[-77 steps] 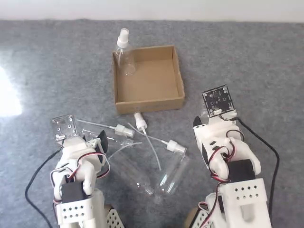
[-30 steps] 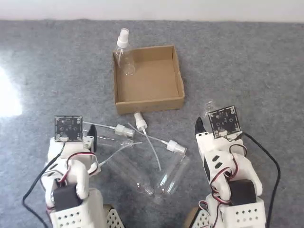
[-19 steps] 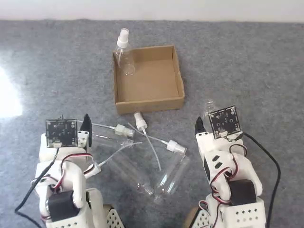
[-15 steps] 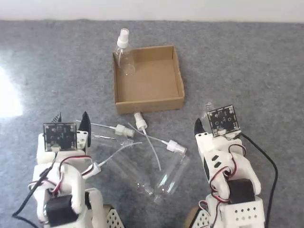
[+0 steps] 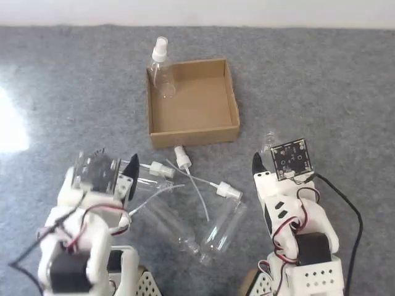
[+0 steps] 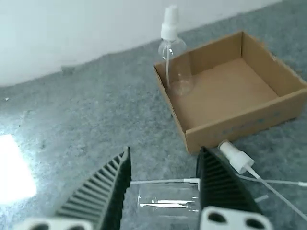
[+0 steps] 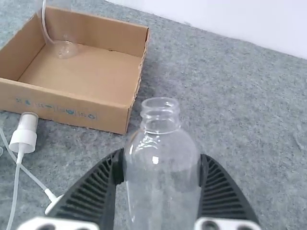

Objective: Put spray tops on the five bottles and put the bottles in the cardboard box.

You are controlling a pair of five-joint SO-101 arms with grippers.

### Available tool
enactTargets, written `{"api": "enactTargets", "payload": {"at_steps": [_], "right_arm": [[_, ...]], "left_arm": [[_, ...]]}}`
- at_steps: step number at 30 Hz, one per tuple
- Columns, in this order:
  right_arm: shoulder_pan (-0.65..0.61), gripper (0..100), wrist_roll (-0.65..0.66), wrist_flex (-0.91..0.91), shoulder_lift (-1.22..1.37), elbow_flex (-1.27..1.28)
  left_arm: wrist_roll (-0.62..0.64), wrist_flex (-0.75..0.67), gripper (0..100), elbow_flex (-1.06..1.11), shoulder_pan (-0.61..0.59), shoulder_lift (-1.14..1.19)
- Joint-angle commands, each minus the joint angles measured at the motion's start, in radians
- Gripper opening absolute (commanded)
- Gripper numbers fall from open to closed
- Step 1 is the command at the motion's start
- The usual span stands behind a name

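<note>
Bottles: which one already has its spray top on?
The upright bottle in the cardboard box's far left corner, white sprayer on top; the right tool holds an open-necked bottle.

White plastic arms (image 5: 290, 206) carry black servo blocks (image 5: 311, 246), square black circuit boards (image 5: 290, 158) (one per wrist), red-and-black wires (image 5: 284, 231) and ribbed black fingers (image 6: 105, 191).

Cardboard box (image 5: 199, 106) interior is being left mostly open from above; only its far-left corner is being taken by a capped bottle (image 5: 162, 73). Carpet (image 5: 308, 74) on the box's near side is being cluttered by spray tops (image 5: 182, 158), tubes (image 5: 200, 197) and lying bottles (image 5: 174, 225). Right gripper (image 7: 162, 160) is being filled by an uncapped bottle (image 7: 160, 136).
</note>
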Motion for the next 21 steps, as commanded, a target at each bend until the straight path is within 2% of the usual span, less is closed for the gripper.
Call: {"api": "enactTargets", "payload": {"at_steps": [1,10,15,21], "right_arm": [[0.013,10.9,-0.011,-0.021,-0.016,-0.011],[0.013,10.9,-0.011,-0.021,-0.016,-0.011],[0.013,10.9,-0.011,-0.021,-0.016,-0.011],[0.013,10.9,-0.009,-0.021,-0.016,-0.011]], "left_arm": [[0.017,0.009,21,-0.131,0.025,0.270],[0.103,0.005,22,-0.194,0.130,0.595],[0.180,0.002,29,-0.196,0.190,0.674],[0.278,-0.029,29,-0.196,0.256,0.715]]}}
